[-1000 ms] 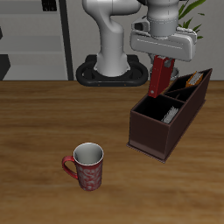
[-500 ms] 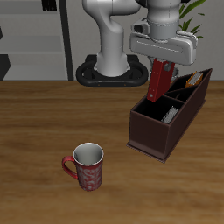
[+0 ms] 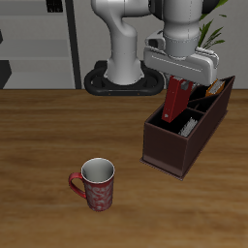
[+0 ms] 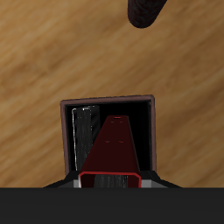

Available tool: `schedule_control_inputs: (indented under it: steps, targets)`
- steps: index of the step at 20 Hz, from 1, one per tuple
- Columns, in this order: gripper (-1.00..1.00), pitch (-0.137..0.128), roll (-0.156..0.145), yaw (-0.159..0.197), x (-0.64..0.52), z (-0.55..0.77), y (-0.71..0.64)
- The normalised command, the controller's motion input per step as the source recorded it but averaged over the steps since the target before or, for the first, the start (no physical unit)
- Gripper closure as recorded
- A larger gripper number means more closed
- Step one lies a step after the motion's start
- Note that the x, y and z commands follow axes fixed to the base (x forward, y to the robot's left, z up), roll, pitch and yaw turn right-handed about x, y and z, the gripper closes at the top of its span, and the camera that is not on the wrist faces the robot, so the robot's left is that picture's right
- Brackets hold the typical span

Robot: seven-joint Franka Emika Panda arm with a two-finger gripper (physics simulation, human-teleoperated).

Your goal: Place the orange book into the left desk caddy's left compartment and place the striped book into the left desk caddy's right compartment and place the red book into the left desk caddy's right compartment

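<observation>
While the gripper [image 3: 178, 77] clamps the red book [image 3: 175, 100], it hangs tilted above the desk caddy's right compartment.
Maroon cover, pale pages; both views show the striped book [image 4: 84, 131] standing inside the right compartment [image 4: 140, 118].

Red book [image 3: 175, 99] above right compartment [image 3: 172, 128]; striped book [image 4: 85, 131] inside.
</observation>
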Motion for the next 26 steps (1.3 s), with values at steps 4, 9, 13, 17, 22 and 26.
schedule_control_inputs:
  steps: [4,9,13,17,22,26]
  targets:
    - [1.0,0.045,-0.007,-0.015,0.12,-0.24,-0.08]
    - [1.0,0.048,-0.014,-0.03,0.08,-0.28,-0.06]
    - [1.0,0.037,0.019,-0.004,-0.02,-0.23,0.06]
    - [1.0,0.03,-0.008,-0.038,-0.07,-0.15,0.0]
    - [1.0,0.025,0.018,0.0,-0.01,-0.22,0.04]
    - [1.0,0.028,0.005,0.015,0.04,-0.21,0.0]
